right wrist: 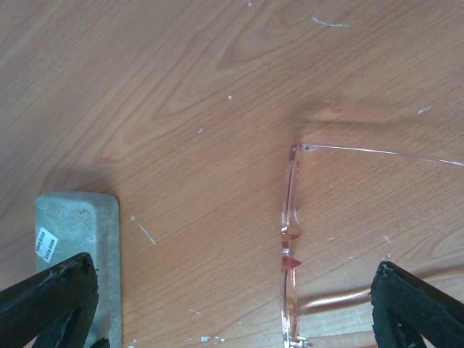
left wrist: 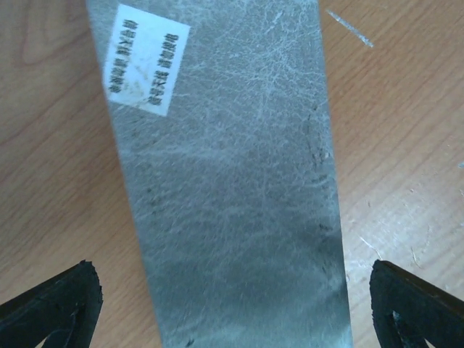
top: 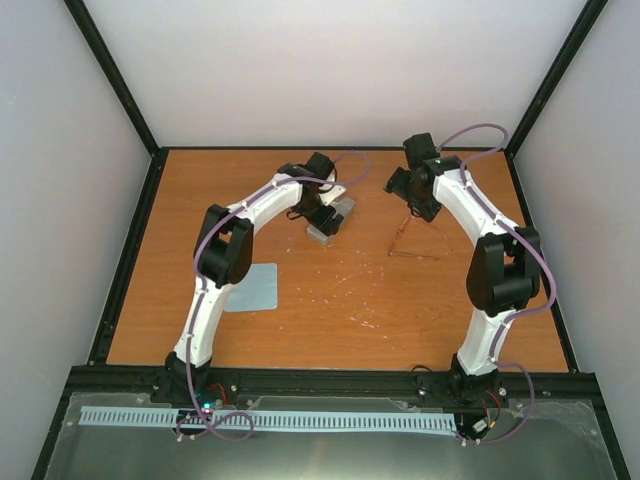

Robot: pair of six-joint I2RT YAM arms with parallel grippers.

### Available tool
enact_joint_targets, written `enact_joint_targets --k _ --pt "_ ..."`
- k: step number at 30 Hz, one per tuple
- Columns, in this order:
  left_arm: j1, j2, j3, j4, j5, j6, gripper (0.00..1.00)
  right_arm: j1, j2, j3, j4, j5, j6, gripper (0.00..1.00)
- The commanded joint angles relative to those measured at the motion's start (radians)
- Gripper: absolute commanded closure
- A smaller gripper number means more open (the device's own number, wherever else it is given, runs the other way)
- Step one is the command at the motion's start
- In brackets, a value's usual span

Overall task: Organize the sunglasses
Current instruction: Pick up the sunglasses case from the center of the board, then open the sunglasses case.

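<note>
Left tool [left wrist: 232, 301] spread over grey box [left wrist: 225, 181]; right tool [right wrist: 232, 270] over sunglasses [right wrist: 290, 217]

Overhead view looks down from the near side; both close wrist views share the grey box [right wrist: 76, 239].

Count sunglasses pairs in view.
1. The sunglasses lie on the table, arms unfolded, under the right gripper, right of the grey case. The case's inside is hidden.
</note>
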Motion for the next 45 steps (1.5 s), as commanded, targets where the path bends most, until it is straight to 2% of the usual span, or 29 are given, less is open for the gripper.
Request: enact_joint_targets --k 1,8,9,11,13,14,15,17,20,21,23,24,26,27,30,33,35,41,45 --pt "-0.023 0.057 0.084 -0.036 -0.047 -0.023 0.01 -0.011 -0.067 -0.043 0.046 -0.02 -0.022 0.0" --pt "-0.044 0.108 0.102 -0.051 -0.027 -0.018 0.02 -0.04 -0.093 -0.105 0.066 -0.025 -0.037 0.0" --pt "-0.045 0.113 0.097 -0.052 -0.03 -0.019 0.06 -0.041 -0.097 -0.111 0.069 -0.026 -0.041 0.0" --pt "-0.045 0.113 0.086 -0.052 -0.045 -0.017 0.24 -0.045 -0.102 -0.121 0.073 -0.026 -0.055 0.03" --pt "-0.045 0.104 0.074 -0.052 -0.052 -0.007 0.44 -0.044 -0.115 -0.136 0.092 -0.029 -0.076 0.14" --pt "-0.045 0.095 0.071 -0.052 -0.053 -0.005 0.5 -0.044 -0.13 -0.151 0.119 -0.032 -0.098 0.22" --pt "-0.045 0.087 0.075 -0.059 -0.05 -0.002 0.54 -0.045 -0.15 -0.174 0.154 -0.038 -0.121 0.29" --pt "-0.041 0.067 0.098 -0.073 0.001 0.021 0.57 -0.053 -0.195 -0.228 0.244 -0.084 -0.192 0.28" --pt "-0.009 -0.004 0.111 -0.053 0.201 0.069 0.59 -0.075 -0.274 -0.328 0.407 -0.245 -0.346 0.14" --pt "0.009 -0.043 0.11 -0.038 0.304 0.085 0.58 -0.086 -0.303 -0.366 0.461 -0.338 -0.39 0.17" --pt "0.069 -0.086 0.106 -0.009 0.563 0.1 0.57 -0.114 -0.376 -0.46 0.557 -0.426 -0.424 0.35" --pt "0.097 -0.109 0.106 0.004 0.68 0.099 0.56 -0.136 -0.417 -0.515 0.618 -0.506 -0.431 0.35" --pt "0.147 -0.124 0.107 0.021 0.899 0.093 0.56 -0.19 -0.477 -0.617 0.746 -0.661 -0.395 0.08" --pt "0.167 -0.121 0.111 0.019 1.001 0.09 0.55 -0.217 -0.499 -0.68 0.823 -0.759 -0.361 0.02" --pt "0.197 -0.093 0.128 -0.033 1.246 0.11 0.55 -0.24 -0.502 -0.789 1.077 -0.971 -0.227 0.0" --pt "0.198 -0.055 0.159 -0.158 1.396 0.21 0.56 -0.232 -0.468 -0.873 1.46 -1.076 -0.008 0.0" --pt "0.198 -0.044 0.153 -0.197 1.473 0.239 0.56 -0.209 -0.44 -0.871 1.575 -1.088 0.083 0.0" --pt "0.196 -0.075 0.108 -0.131 1.539 0.189 0.56 -0.084 -0.308 -0.644 1.461 -1.106 -0.013 0.0" --pt "0.196 -0.079 0.087 -0.089 1.561 0.151 0.57 -0.059 -0.253 -0.576 1.436 -1.1 -0.032 0.0"
